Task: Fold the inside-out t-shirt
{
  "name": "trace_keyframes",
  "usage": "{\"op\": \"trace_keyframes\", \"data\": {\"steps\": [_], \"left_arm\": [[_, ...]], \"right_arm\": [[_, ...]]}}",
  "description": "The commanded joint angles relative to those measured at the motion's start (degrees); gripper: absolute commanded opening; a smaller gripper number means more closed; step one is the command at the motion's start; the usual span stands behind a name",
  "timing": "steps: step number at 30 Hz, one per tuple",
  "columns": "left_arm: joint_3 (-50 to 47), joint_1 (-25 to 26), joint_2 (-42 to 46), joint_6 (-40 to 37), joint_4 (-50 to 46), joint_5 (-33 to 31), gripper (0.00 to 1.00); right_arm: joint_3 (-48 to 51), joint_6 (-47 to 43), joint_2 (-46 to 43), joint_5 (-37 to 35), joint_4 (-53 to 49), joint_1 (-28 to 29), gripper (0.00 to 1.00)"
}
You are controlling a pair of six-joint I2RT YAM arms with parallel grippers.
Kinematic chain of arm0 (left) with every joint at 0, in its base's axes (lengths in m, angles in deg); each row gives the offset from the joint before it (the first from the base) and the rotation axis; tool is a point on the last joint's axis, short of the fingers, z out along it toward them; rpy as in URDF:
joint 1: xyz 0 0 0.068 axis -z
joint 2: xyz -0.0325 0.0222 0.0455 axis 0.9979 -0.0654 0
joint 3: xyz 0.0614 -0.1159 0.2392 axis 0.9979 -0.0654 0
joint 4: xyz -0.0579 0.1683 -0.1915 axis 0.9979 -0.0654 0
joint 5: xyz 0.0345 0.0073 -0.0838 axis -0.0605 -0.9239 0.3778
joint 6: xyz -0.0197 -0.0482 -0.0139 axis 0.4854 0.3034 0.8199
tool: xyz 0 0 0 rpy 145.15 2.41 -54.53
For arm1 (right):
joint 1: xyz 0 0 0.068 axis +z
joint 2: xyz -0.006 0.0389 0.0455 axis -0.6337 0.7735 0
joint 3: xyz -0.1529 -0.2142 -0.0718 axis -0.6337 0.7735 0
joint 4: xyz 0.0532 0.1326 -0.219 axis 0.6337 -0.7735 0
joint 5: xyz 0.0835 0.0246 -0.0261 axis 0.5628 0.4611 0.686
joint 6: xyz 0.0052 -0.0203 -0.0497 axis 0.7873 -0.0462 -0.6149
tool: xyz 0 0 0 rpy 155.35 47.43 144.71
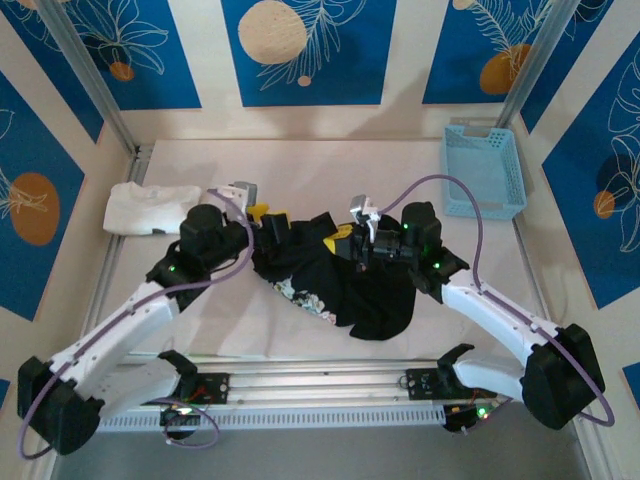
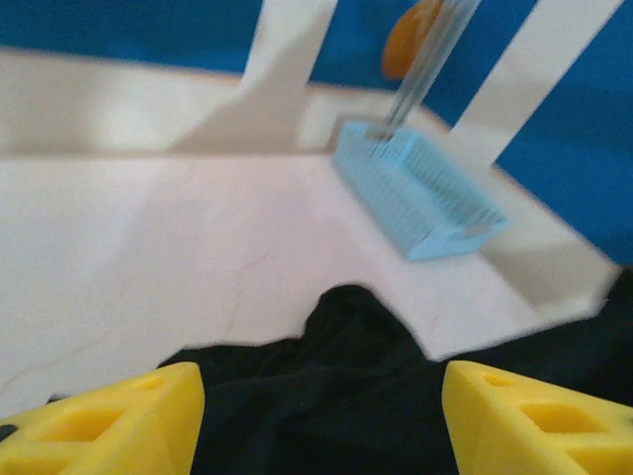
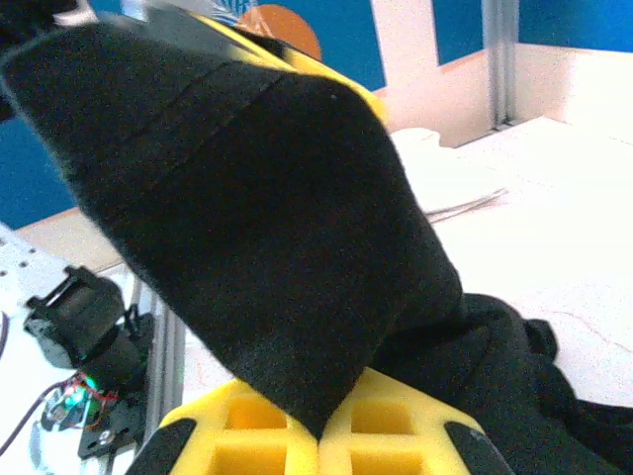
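The inside-out t-shirt [image 1: 345, 285] is a bunched black heap on the table's middle, with a whitish printed patch [image 1: 300, 296] at its near-left edge. My left gripper [image 1: 261, 213] hovers at the heap's far-left end. In the left wrist view its yellow fingers [image 2: 109, 426] stand wide apart, open, over black cloth [image 2: 346, 386]. My right gripper [image 1: 344, 240] is over the heap's far side. In the right wrist view it [image 3: 318, 427] is shut on a raised fold of the black cloth [image 3: 267, 228], which rises as a tent in front of the camera.
A folded white t-shirt [image 1: 150, 208] lies at the far left, close to the left arm. A light-blue basket [image 1: 485, 170] stands at the far right corner and appears in the left wrist view too, basket [image 2: 415, 198]. Metal frame posts [image 1: 90, 75] flank the table.
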Motion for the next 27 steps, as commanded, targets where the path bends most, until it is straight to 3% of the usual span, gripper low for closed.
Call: {"op": "trace_keyframes", "data": {"steps": [1, 6, 10, 13, 17, 18, 19, 27], "left_arm": [[1.19, -2.01, -5.5, 2.39, -4.33, 8.03, 0.68], [3.59, -2.24, -14.76, 2.37, -2.75, 17.27, 0.75], [4.62, -2.3, -20.93, 5.22, 2.26, 22.88, 0.74], [4.87, -2.24, -23.86, 7.11, 7.86, 25.17, 0.58], [6.12, -2.55, -25.91, 7.71, 12.29, 24.45, 0.11], [6.32, -2.91, -25.93, 7.98, 12.82, 24.15, 0.04], [6.3, -3.37, -25.62, 8.2, 13.45, 23.96, 0.0], [0.79, -6.52, -11.42, 11.63, 22.56, 19.86, 0.0]], "right_arm": [[1.01, -2.11, -1.26, 3.77, -0.84, -0.33, 0.0], [1.32, -1.63, -1.19, 3.7, -0.77, -0.27, 0.0], [1.33, -1.46, -0.89, 3.54, -0.6, -0.1, 0.0], [1.56, -1.46, -0.84, 3.44, -0.42, -0.09, 0.0], [1.47, -1.71, -0.92, 3.29, -0.79, -0.15, 0.0], [1.38, -1.89, -1.19, 2.99, -1.26, -0.18, 0.0], [1.35, -2.06, -1.48, 2.73, -1.68, -0.22, 0.0], [2.1, -4.12, -6.1, -4.37, -2.97, 0.09, 0.0]]}}
